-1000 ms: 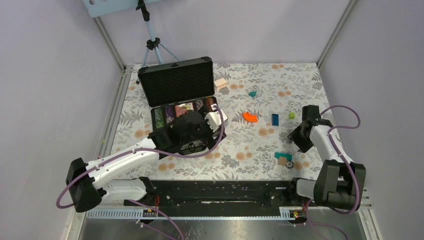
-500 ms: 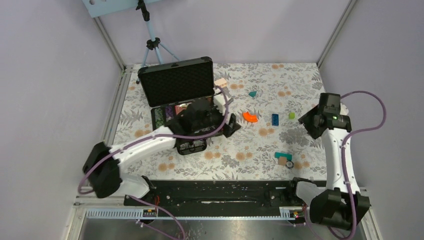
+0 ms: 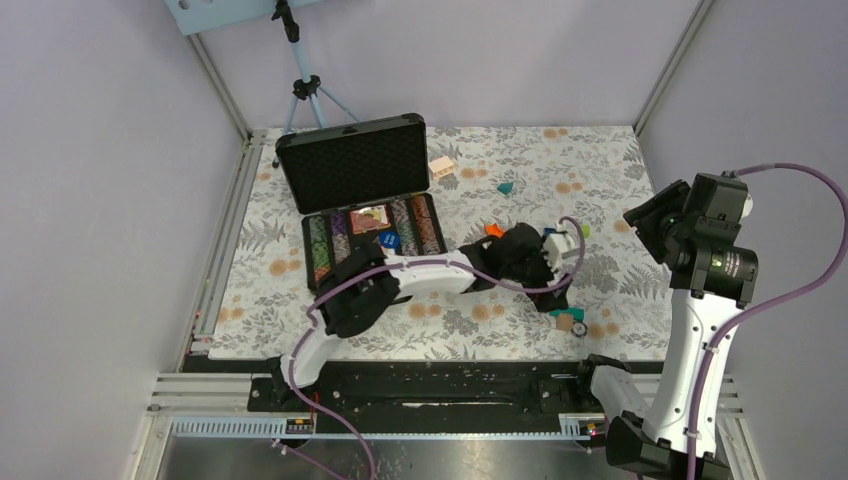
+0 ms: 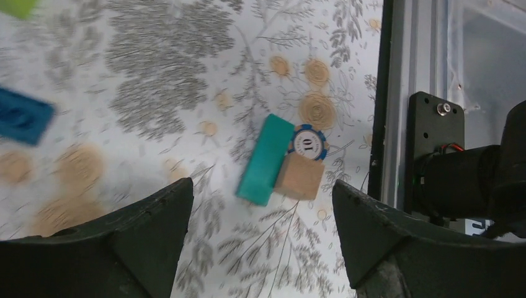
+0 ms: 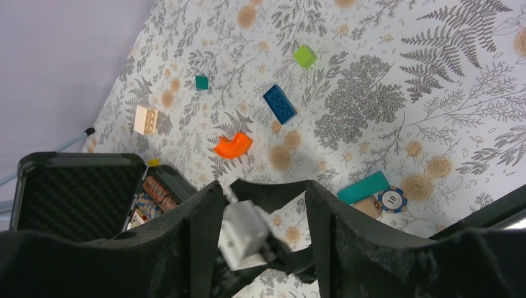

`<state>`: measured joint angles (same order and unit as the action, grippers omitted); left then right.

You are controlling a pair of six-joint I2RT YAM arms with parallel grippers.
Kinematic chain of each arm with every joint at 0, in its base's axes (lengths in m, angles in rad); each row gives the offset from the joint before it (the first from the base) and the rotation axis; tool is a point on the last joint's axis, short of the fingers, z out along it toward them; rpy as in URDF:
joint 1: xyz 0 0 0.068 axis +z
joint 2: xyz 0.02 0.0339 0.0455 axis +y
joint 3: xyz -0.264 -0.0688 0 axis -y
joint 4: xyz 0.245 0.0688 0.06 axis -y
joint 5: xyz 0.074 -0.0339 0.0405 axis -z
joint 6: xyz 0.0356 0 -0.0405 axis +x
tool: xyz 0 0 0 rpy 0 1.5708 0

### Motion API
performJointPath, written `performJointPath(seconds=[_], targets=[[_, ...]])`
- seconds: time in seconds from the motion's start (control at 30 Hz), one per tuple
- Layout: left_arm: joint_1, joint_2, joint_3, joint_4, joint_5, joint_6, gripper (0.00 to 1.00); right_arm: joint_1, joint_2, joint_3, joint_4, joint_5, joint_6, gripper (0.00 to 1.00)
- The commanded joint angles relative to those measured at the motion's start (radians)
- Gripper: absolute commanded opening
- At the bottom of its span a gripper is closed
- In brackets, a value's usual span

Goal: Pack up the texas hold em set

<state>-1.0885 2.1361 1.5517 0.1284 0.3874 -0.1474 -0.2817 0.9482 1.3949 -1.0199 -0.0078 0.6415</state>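
Black briefcase (image 3: 364, 203) open, lid (image 3: 352, 166) upright, striped chip rows (image 3: 321, 246) inside, blue-white chip (image 4: 308, 143) lying loose well apart

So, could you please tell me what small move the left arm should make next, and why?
Probably shift the open left gripper toward the blue-and-white poker chip and lower onto it. The chip lies outside the open case, touching the teal block and tan block, ahead of the jaws rather than between them.
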Motion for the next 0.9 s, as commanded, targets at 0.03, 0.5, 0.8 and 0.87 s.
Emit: performJointPath(seconds=[0.03,0.5,0.8,0.87], targets=[[-0.039,0.105,0.186,-0.013,0.083,0.083,0.80,-0.003,0.001,0.034,-0.052,-0.039,-0.037,0.59],[-0.102,0.270,0.419,-0.118,0.039,0.200,0.65,-0.003,0.018,-0.050,-0.013,-0.068,-0.061,0.59],[-0.149,0.328,0.494,-0.211,0.041,0.319,0.65,-0.002,0.022,-0.094,0.015,-0.080,-0.066,0.59],[-0.151,0.340,0.501,-0.211,0.047,0.319,0.82,-0.003,0.025,-0.102,0.020,-0.084,-0.069,0.59]])
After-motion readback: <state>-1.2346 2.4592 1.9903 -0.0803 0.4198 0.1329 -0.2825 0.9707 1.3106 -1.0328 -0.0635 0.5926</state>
